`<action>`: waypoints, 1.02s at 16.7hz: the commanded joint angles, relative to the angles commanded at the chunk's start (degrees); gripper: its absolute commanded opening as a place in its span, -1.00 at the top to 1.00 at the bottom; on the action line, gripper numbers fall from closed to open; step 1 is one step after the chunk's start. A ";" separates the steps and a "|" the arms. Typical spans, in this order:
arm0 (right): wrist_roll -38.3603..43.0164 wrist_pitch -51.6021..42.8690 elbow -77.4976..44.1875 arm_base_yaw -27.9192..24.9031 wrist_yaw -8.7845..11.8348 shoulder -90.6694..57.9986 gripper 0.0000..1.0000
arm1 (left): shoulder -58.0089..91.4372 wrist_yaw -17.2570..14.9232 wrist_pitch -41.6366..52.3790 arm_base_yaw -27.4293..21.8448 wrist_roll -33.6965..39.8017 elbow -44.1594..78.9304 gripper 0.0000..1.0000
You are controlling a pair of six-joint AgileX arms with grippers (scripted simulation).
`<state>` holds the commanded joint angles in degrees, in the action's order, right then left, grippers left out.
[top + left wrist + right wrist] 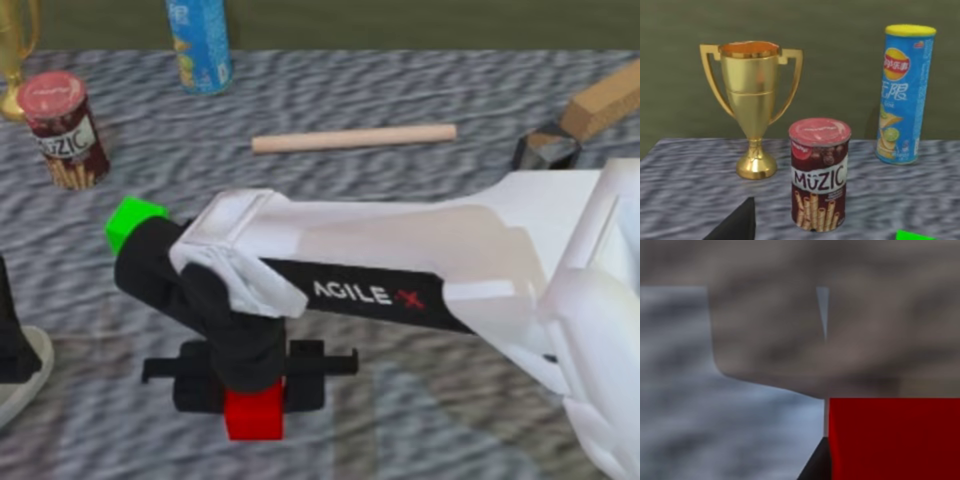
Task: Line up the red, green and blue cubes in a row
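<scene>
The right arm reaches across the table (pixel 400 90) from the top view's right, its right gripper (pixel 252 385) low near the front edge with the red cube (pixel 254 414) set between its fingers; whether it is clamped or merely straddled cannot be told. The reach suits placing that cube as one end of a row. The green cube (pixel 130 222) lies well apart, behind the wrist, and the blue cube is not visible. The right wrist view shows only red face and tabletop, while the left wrist view, from the parked left arm at the left edge, adds a gold trophy (pixel 753 100), a snack can (pixel 819 172) and a chip tube (pixel 904 95).
</scene>
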<state>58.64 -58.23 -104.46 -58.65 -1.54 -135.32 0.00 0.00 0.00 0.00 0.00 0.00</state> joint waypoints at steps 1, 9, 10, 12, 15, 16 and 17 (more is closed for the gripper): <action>0.00 0.00 0.00 0.00 0.00 0.00 0.40 | 0.00 0.00 0.00 0.00 0.00 0.00 -1.00; 0.00 0.00 0.00 0.00 0.00 0.00 -0.81 | 0.00 0.00 0.00 0.00 0.00 0.00 -1.00; 0.00 0.00 0.00 0.00 0.00 0.00 -0.96 | 0.00 0.00 0.00 0.00 0.00 0.00 -1.00; 0.00 0.00 0.00 0.00 0.00 0.00 -1.00 | 0.00 0.00 0.00 0.00 0.00 0.00 -1.00; 0.00 0.00 0.00 0.00 0.00 0.00 -1.00 | 0.00 0.00 0.00 0.00 0.00 0.00 -1.00; 0.00 0.00 0.00 0.00 0.00 0.00 -1.00 | 0.00 0.00 0.00 0.00 0.00 0.00 -1.00; 0.00 0.00 0.00 0.00 0.00 0.00 -1.00 | 0.00 0.00 0.00 0.00 0.00 0.00 -1.00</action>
<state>58.64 -58.23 -104.46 -58.65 -1.54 -135.32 0.00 0.00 0.00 0.00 0.00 0.00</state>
